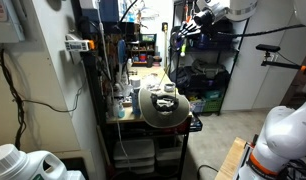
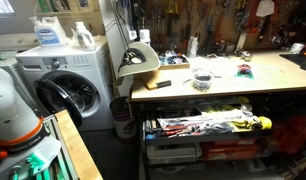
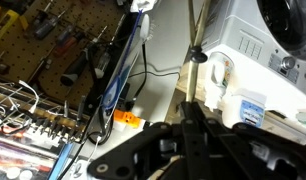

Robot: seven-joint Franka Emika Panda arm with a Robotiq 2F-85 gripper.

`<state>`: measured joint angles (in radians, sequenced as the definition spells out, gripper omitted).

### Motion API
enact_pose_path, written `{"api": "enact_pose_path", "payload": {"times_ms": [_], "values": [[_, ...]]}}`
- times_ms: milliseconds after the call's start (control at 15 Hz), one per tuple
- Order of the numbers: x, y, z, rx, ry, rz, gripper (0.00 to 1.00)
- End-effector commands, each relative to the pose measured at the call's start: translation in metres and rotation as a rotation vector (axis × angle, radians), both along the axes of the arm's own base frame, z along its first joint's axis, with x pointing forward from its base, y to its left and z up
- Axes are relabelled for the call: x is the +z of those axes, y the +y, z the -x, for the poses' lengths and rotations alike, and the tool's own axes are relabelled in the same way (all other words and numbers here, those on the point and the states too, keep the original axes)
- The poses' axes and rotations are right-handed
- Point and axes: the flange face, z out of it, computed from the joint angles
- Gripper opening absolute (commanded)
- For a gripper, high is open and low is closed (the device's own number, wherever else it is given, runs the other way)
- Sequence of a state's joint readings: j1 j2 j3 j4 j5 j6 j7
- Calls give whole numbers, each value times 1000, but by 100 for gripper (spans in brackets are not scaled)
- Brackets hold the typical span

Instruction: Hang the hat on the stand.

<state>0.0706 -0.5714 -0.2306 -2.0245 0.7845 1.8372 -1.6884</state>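
Wrist view: pincer [image 3: 193,115] opening unclear

Both exterior views, differently angled, share the workbench [image 2: 223,88] and hat [image 1: 163,106].

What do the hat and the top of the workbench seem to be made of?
The hat: probably soft fabric, matte olive-tan; its brim looks limp and has no shine. The workbench top: likely wood or plywood, pale tan and matte, with a thick flat edge; the grain is too small to see.
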Motion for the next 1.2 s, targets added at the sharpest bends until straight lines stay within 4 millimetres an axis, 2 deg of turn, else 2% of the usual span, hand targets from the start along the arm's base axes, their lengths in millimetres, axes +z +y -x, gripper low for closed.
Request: {"api": "enact_pose_path", "payload": {"times_ms": [0, 200, 600, 800, 1133], "values": [[0, 0, -1, 2, 0, 0, 2], [1, 0, -1, 3, -2, -1, 1], [8, 19, -10, 87, 13, -152, 1], [1, 22, -19, 107, 46, -248, 1], [-12, 19, -42, 37, 106, -342, 1]]}}
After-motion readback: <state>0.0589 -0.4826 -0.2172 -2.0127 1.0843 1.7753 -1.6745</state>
